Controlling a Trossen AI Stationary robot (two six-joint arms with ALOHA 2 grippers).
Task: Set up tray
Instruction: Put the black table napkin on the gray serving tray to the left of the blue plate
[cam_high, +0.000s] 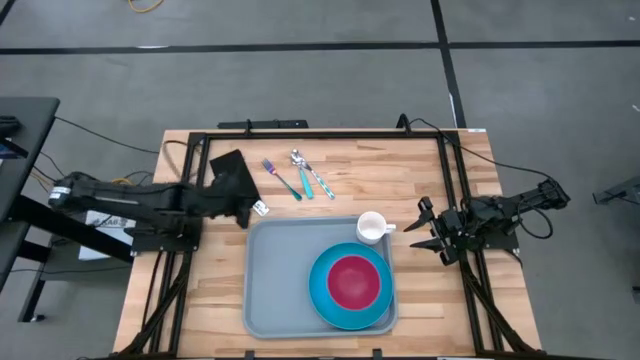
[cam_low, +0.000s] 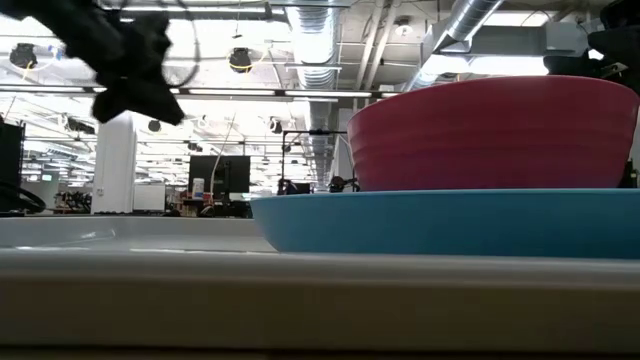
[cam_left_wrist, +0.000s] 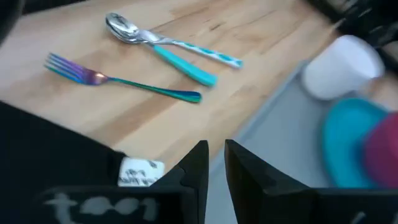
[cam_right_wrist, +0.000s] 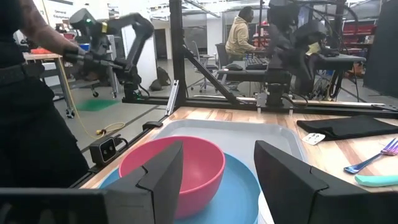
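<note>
Tray (cam_high: 280, 285) lies at the worktop's front edge, carrying plate (cam_high: 325, 300), bowl (cam_high: 352, 280) and cup (cam_high: 372, 227). Left gripper (cam_high: 243, 208), nearly closed but empty, hovers beside the tray's rear-left corner to pick up the black napkin; right gripper (cam_high: 424, 227) waits released at the right edge.

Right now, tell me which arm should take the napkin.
Left. Its pincer hovers at the edge of the napkin; the right pincer waits open across the tray, farther away.
</note>
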